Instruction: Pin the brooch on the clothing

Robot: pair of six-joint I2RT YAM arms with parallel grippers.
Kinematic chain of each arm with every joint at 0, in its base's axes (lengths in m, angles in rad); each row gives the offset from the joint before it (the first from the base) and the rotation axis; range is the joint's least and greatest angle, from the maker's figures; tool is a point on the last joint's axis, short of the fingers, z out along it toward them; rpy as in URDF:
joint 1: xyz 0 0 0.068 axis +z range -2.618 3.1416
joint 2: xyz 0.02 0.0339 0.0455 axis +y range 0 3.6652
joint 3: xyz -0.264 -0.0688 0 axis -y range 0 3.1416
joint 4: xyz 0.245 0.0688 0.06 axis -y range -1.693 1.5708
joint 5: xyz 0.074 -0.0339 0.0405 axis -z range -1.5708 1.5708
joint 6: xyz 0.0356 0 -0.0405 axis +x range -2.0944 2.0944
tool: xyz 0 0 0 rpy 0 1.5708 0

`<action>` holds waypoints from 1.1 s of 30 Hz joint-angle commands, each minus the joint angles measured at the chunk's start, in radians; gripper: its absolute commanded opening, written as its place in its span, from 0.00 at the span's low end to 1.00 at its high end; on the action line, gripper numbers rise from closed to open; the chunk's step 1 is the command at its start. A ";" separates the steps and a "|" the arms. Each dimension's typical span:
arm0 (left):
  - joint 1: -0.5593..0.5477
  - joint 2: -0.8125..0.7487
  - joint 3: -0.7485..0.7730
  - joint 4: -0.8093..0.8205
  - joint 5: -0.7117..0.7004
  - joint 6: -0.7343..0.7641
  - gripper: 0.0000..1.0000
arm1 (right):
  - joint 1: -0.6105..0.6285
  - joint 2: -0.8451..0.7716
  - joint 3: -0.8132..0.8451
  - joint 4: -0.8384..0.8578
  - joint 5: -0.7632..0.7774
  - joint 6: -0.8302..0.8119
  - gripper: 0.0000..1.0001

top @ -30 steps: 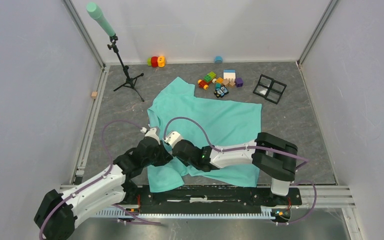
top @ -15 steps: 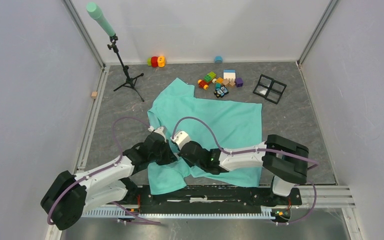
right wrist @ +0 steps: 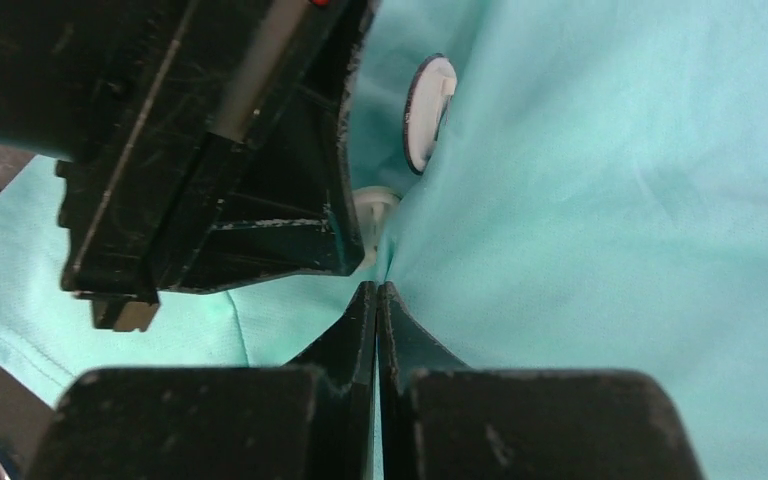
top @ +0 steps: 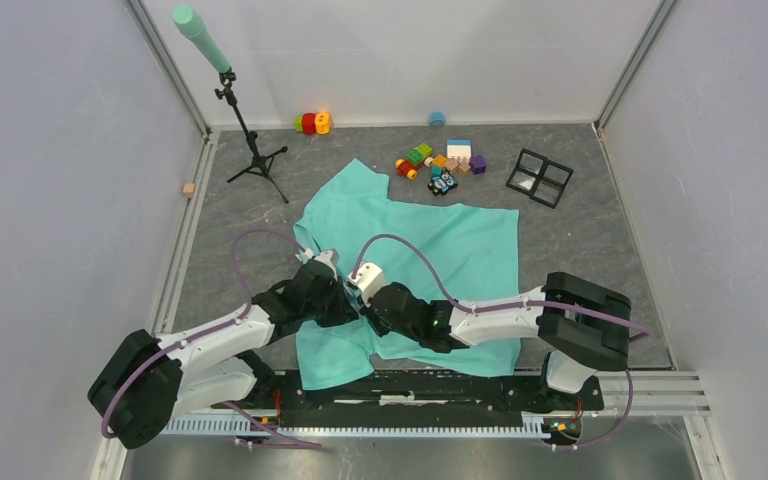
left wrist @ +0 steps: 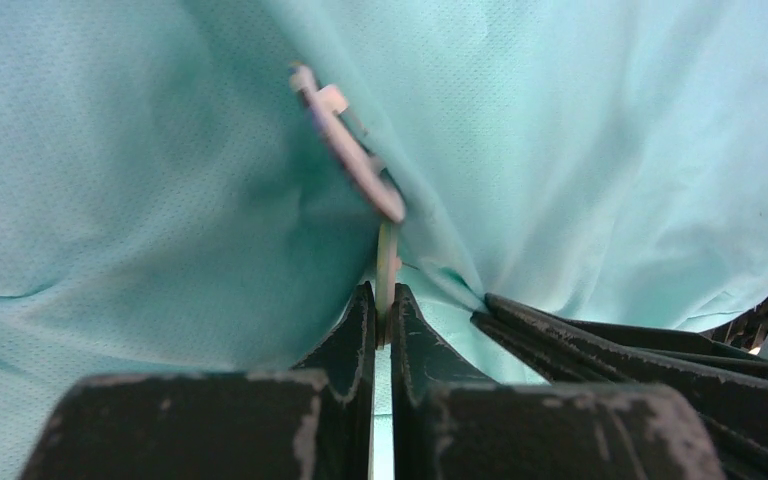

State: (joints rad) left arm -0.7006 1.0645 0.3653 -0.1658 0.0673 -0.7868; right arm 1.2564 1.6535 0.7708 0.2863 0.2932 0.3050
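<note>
Wrist views only: left gripper (left wrist: pixel 382 300) is pinching a pale tab (left wrist: pixel 387 262) just beside the brooch (left wrist: pixel 345 150), against the clothing (top: pixel 460 235). Right gripper (right wrist: pixel 376 290) is nipping a fabric fold. Overhead, arms are hiding brooch and fingertips.

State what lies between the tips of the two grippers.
A pinched fold of the T-shirt and a thin pale disc gripped by the left gripper; the right gripper holds the fold. Both wrist views show it.
</note>
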 commanded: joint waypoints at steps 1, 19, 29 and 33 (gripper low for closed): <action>0.003 0.011 0.027 0.011 0.012 0.045 0.02 | 0.006 -0.028 -0.007 0.078 -0.058 -0.018 0.00; 0.003 -0.034 -0.002 0.047 0.030 0.054 0.02 | 0.006 0.054 0.043 0.027 -0.096 -0.023 0.00; 0.002 -0.175 -0.107 0.163 0.050 0.037 0.02 | 0.005 0.069 0.051 0.005 -0.086 -0.008 0.00; 0.004 -0.224 -0.126 0.198 0.061 0.030 0.02 | 0.003 0.073 0.045 0.002 -0.087 -0.001 0.00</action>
State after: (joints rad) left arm -0.7006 0.8909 0.2489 -0.0826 0.1093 -0.7692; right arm 1.2564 1.7145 0.7944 0.2901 0.2104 0.2901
